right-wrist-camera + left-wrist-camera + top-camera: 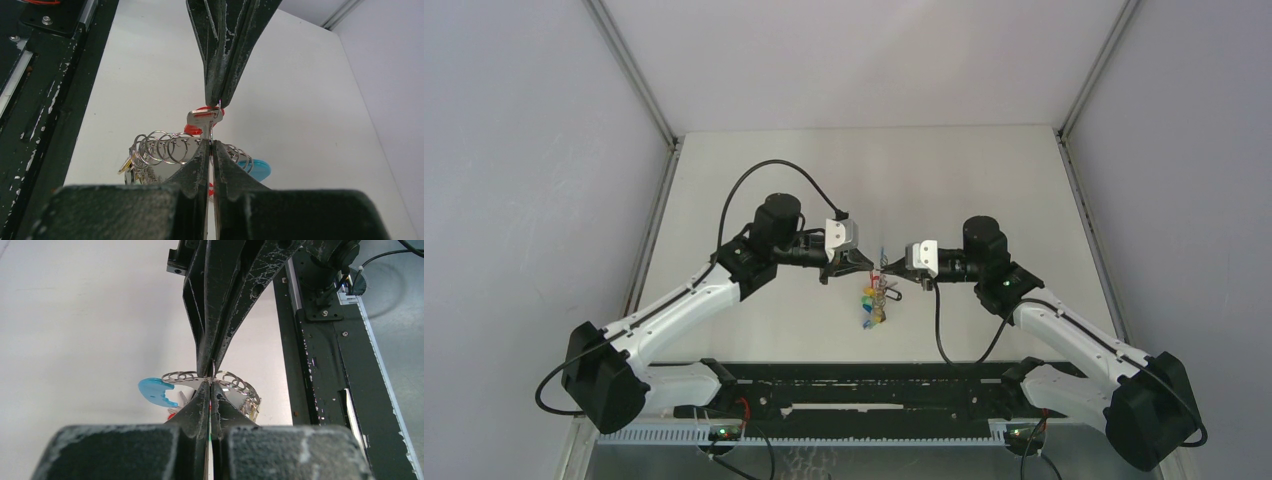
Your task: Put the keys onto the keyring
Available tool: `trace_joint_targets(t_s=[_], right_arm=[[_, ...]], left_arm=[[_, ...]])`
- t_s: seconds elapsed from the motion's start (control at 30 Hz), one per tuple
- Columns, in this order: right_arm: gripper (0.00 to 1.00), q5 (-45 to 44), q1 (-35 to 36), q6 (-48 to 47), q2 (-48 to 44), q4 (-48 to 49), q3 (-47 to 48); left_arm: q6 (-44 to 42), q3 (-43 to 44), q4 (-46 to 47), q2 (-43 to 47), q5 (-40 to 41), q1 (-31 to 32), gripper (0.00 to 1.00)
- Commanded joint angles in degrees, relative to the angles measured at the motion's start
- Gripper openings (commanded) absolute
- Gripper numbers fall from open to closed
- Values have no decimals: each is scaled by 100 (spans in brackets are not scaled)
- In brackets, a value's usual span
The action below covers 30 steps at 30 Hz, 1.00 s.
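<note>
Over the white surface, the two arms meet tip to tip. The left fingers are squeezed tight on the red-tag key, right at the top edge of the keyring. The right fingers pinch the keyring, and its other keys dangle down.

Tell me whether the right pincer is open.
No, the right pincer has its fingers pressed together on the rim of the keyring.

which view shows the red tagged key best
The right wrist view: the red-tagged key shows close up, silver head and red tag. Left wrist shows only a red sliver, perhaps its tag; top view is too small to tell.
</note>
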<state>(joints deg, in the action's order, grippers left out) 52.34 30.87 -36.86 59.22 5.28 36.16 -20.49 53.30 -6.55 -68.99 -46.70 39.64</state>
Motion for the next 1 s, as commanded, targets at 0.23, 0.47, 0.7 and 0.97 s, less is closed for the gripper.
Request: trace_joint_targets(t_s=[0.23, 0.47, 0.7, 0.97], right_arm=[[0, -64, 24, 95, -165, 290, 304], [0, -57, 24, 118, -183, 298, 304], [0, -55, 24, 121, -185, 300, 306], [0, -48, 33, 134, -192, 301, 306]], left_arm=[[45, 224, 145, 116, -85, 9, 0], [67, 234, 145, 71, -76, 9, 0], [86, 258, 144, 36, -67, 9, 0], [107, 264, 138, 0, -83, 12, 0]])
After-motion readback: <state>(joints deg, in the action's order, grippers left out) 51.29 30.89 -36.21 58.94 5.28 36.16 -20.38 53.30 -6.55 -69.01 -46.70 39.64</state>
